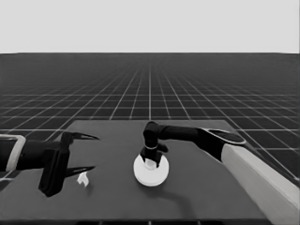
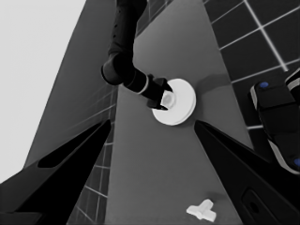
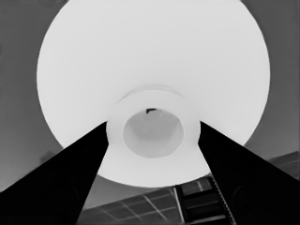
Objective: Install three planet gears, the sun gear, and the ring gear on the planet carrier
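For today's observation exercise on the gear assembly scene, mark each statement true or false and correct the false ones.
1. The right pincer grips the raised hub of the larger white round part. True.
2. Small toothed gears lie scattered on the dark table. False: none show.
3. A thin white piece lies near the left pincer. True.
4. The left pincer holds the larger round part. False: it waits open over the table's left end.
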Motion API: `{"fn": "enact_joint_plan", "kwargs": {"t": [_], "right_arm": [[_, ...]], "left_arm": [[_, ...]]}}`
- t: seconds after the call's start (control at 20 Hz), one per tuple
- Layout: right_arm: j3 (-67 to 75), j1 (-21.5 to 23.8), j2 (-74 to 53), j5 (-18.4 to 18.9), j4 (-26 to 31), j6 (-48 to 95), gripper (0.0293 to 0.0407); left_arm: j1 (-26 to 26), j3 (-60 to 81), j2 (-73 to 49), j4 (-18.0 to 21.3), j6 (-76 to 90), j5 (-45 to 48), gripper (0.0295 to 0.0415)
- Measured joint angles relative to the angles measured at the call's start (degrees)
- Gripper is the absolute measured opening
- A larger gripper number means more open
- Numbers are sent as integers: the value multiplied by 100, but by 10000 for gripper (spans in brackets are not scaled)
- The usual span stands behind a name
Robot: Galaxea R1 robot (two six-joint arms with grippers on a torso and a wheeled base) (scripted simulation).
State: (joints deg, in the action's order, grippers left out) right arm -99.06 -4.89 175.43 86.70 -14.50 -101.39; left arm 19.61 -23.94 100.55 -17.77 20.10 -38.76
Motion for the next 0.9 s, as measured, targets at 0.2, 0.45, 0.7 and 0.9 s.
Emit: {"fn": "enact_joint_plan", "kwargs": {"t": [0.2,0.45,0.7,0.9], "right_arm": [[0,0,0,0,0,-200,348],[0,0,0,0,0,-450,348],[0,7,1,-1,-2,-564,384],[0,8,1,-1,-2,-572,385]], "left_arm": [[0,0,0,0,0,0,385],[0,0,0,0,0,0,385],[0,0,0,0,0,0,385],[0,0,0,0,0,0,385]]}}
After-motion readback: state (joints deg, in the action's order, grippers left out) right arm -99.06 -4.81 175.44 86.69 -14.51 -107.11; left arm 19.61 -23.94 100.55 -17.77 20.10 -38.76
